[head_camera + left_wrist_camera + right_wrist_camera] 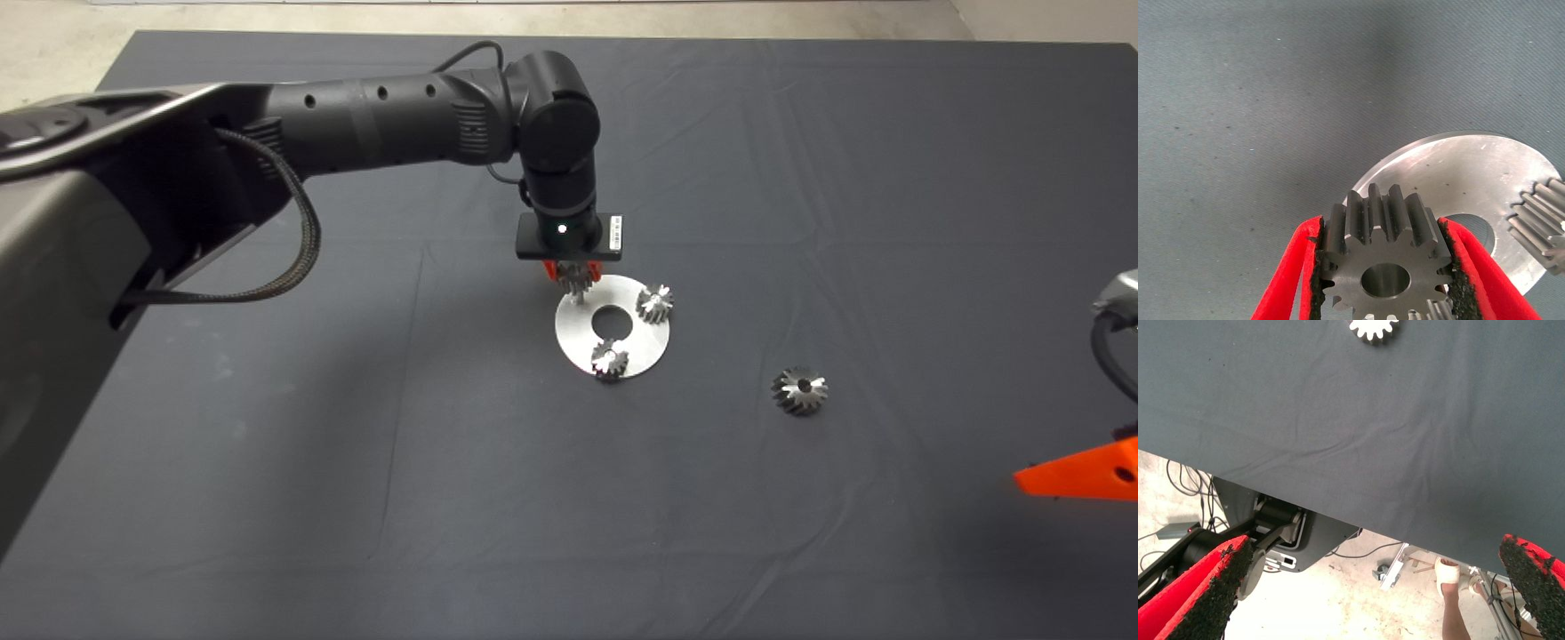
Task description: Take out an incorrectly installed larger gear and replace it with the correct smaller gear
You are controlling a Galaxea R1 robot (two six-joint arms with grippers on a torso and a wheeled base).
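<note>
The dark mat (pixel 800 160) covers the bench, and the round silver plate (pixel 578 342) lies at the frame's centre with two small gears (pixel 655 303) on it. The larger gear (pixel 799 390) sits alone on the mat, right of the plate. The left end effector (pixel 574 277) holds the smaller gear (pixel 1386 263) over the plate's upper left edge. The right end effector (pixel 1080 473) waits at the lower right, fingers wide.

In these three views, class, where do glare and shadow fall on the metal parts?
Head view: the round plate shines pale, the left gripper shading its edge. Left wrist view: the smaller gear is evenly lit, without glare. Right wrist view: a gear looks bleached white.
</note>
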